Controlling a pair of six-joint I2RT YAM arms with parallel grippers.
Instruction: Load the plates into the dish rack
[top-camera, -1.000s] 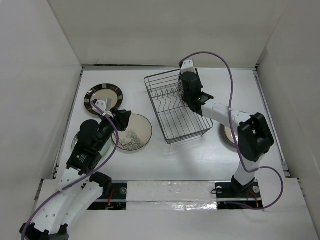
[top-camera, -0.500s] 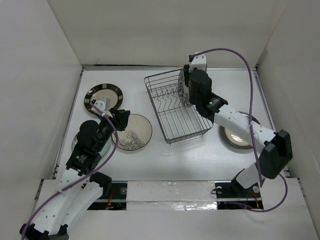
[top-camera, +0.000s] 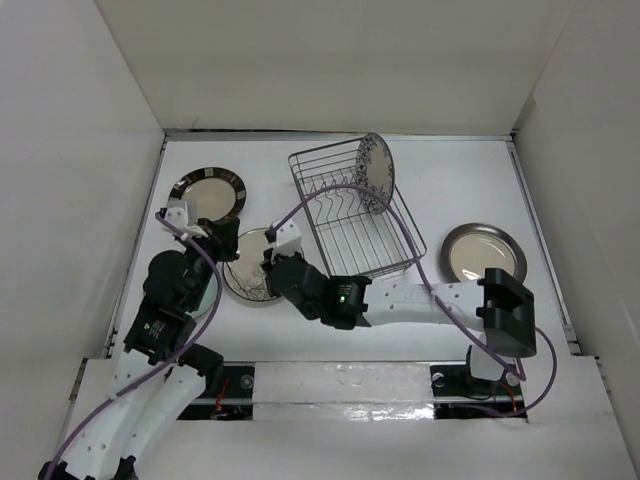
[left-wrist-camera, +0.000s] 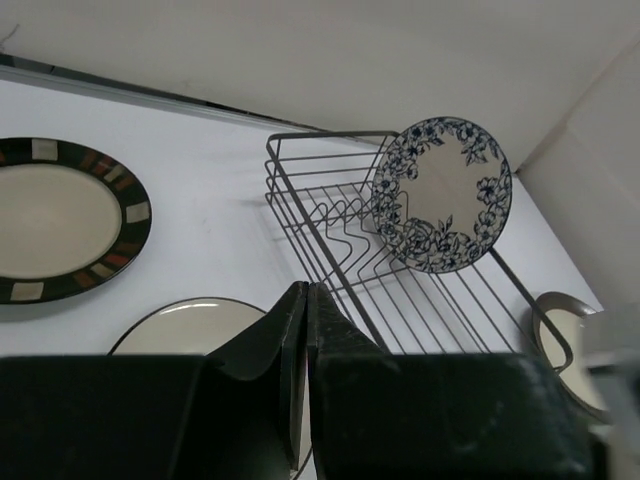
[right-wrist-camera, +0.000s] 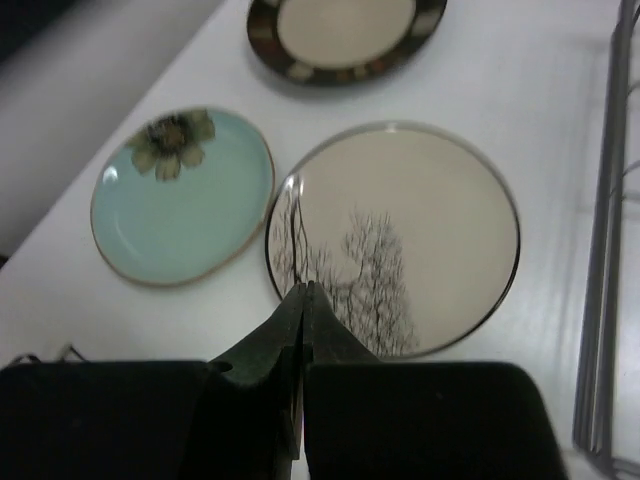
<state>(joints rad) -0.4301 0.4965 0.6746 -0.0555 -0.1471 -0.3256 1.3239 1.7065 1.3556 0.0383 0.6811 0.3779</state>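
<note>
The dish rack (top-camera: 350, 235) stands at the table's middle back, with the blue floral plate (top-camera: 375, 172) upright at its far end; both show in the left wrist view, rack (left-wrist-camera: 330, 215) and plate (left-wrist-camera: 443, 195). The tree plate (top-camera: 247, 283) lies flat left of the rack. My right gripper (top-camera: 266, 266) is shut and empty, its tips (right-wrist-camera: 303, 288) over that plate's (right-wrist-camera: 420, 230) near rim. My left gripper (top-camera: 232, 243) is shut and empty above the same plate's (left-wrist-camera: 190, 325) left side. The dark-striped plate (top-camera: 207, 195), pale teal plate (right-wrist-camera: 182, 195) and grey-brown rimmed plate (top-camera: 483, 252) lie flat.
White walls close in the table on the left, back and right. The right arm stretches low across the front of the table from its base to the tree plate. The teal plate is hidden under my left arm in the top view.
My right arm left the blue floral plate standing in the rack and swung left and forward over the tree plate. My left arm drew back a little to the left.
</note>
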